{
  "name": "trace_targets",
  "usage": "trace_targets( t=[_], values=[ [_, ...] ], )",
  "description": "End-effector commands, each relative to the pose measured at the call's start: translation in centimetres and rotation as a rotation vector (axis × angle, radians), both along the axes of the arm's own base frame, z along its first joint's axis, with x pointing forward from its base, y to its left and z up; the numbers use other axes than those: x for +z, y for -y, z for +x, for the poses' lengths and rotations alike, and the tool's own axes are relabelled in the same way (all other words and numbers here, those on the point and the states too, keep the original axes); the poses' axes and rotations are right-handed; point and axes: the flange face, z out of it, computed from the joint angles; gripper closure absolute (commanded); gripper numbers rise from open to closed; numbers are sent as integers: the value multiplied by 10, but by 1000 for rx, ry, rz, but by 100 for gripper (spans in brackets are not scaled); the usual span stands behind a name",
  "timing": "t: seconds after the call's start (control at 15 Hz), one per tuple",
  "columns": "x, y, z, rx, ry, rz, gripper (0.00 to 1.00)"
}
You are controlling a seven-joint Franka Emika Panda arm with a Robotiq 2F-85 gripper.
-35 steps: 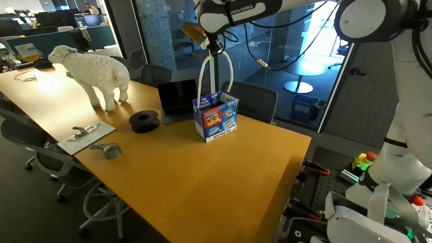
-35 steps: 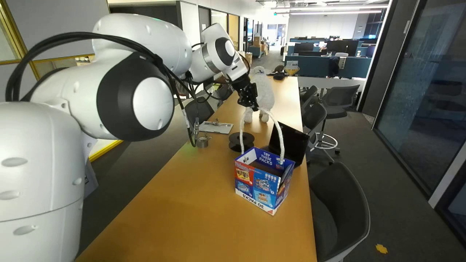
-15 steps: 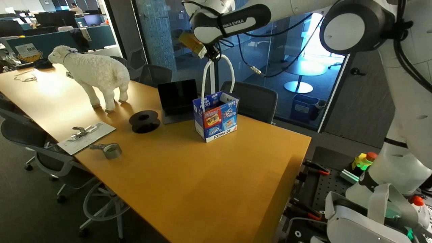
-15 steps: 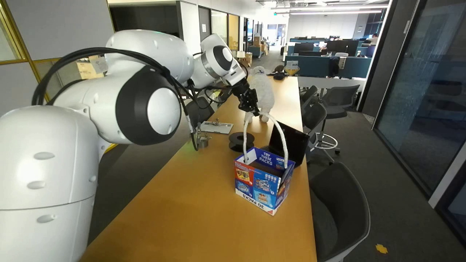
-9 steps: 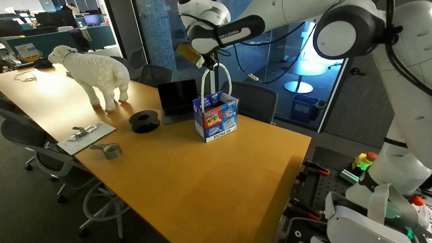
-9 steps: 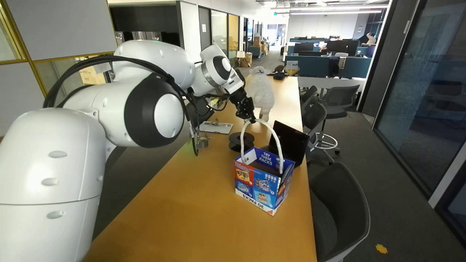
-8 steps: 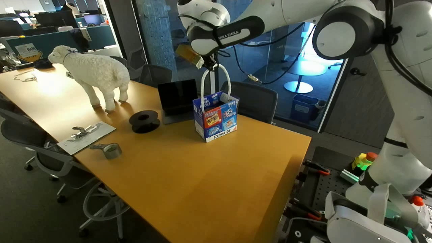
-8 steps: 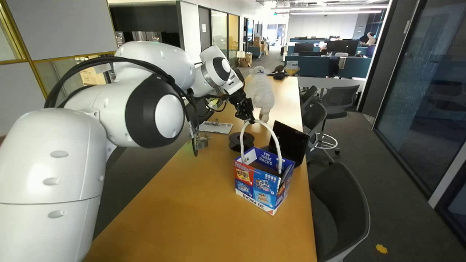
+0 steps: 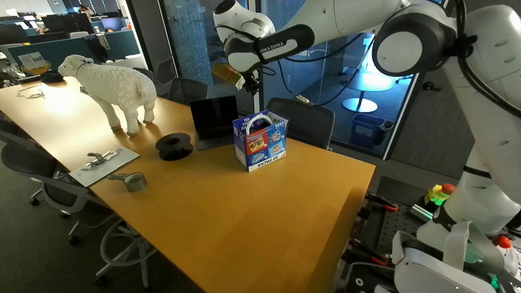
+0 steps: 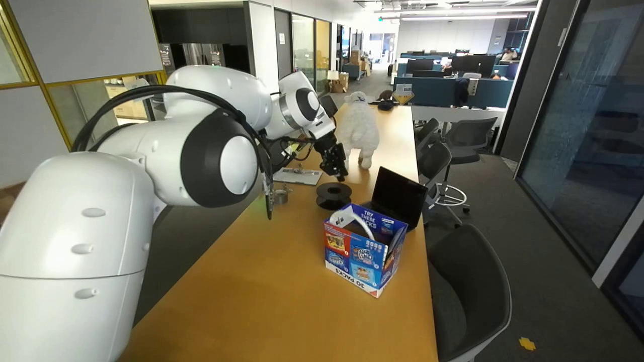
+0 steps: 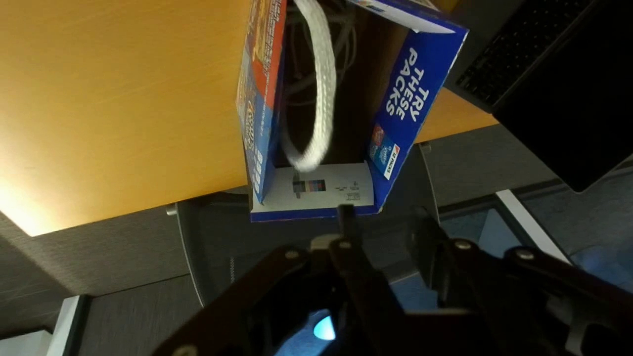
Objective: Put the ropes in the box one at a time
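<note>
At twelve o'clock in the wrist view stands the box (image 11: pixel 259 99), a white rope (image 11: pixel 324 89) arching loose inside it, apparently delivered; dim pale loops (image 11: pixel 343 37) deeper down are probably ropes too. Farther right, toward five o'clock, the claw (image 11: pixel 385 221) stands parted, grasping nothing. Whether other ropes remain to fetch, I cannot tell.

In the wrist view, the box (image 11: pixel 420 84) is cut off at twelve o'clock, and the cords (image 11: pixel 302 85) inside are too dim to count. The rope (image 11: pixel 325 79) blurs at its six-o'clock bend; the blurred gripper (image 11: pixel 383 217) is cut off at six.
</note>
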Motion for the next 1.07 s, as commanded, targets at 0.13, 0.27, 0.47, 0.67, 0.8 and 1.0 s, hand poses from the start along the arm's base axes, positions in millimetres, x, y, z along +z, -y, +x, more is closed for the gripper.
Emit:
trace_targets(
  t=[0.13,0.27,0.47,0.67,0.8,1.0],
  values=[
    [2,-11,-8,142,-97,35,19],
    [-1,-24,-20,238,-146,58,4],
    [7,-47,-54,377,-212,100,0],
    [22,-62,-87,513,-266,149,0],
    [30,-73,-115,602,-311,183,0],
    [40,-86,-163,742,-377,223,0]
  ],
)
